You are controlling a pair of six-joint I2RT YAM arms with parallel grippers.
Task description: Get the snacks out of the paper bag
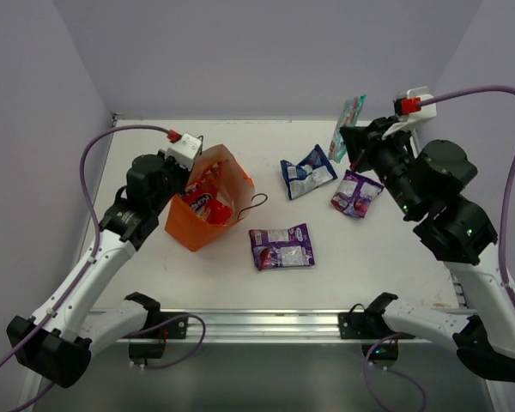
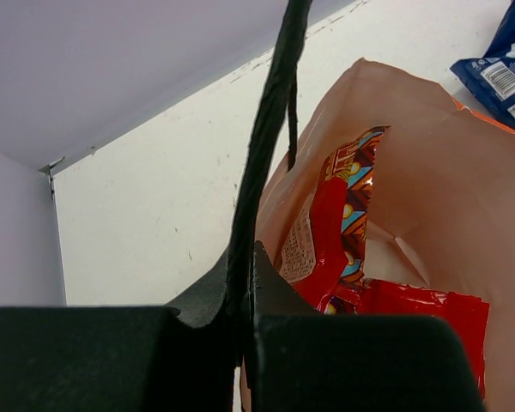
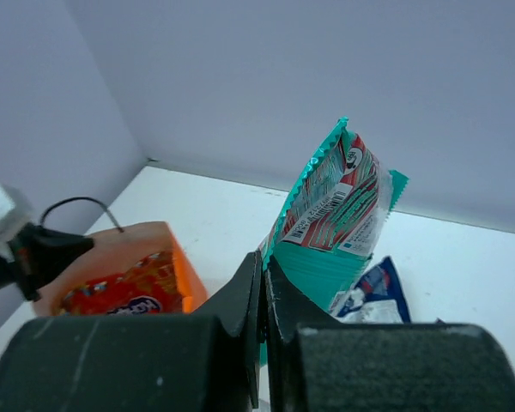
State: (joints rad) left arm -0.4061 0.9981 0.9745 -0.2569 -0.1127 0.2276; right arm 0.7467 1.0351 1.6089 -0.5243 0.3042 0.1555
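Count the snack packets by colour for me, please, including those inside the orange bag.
Purple packets: 2
Blue-white packet: 1
Teal packet: 1
Red packets, inside the paper bag: 2 visible
Total: 6

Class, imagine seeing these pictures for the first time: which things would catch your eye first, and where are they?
The bright orange paper bag stands out at left, red packets inside, its handle pinched in the left claw. At far right, the right claw holds a teal packet upright. Three packets lie loose between them.
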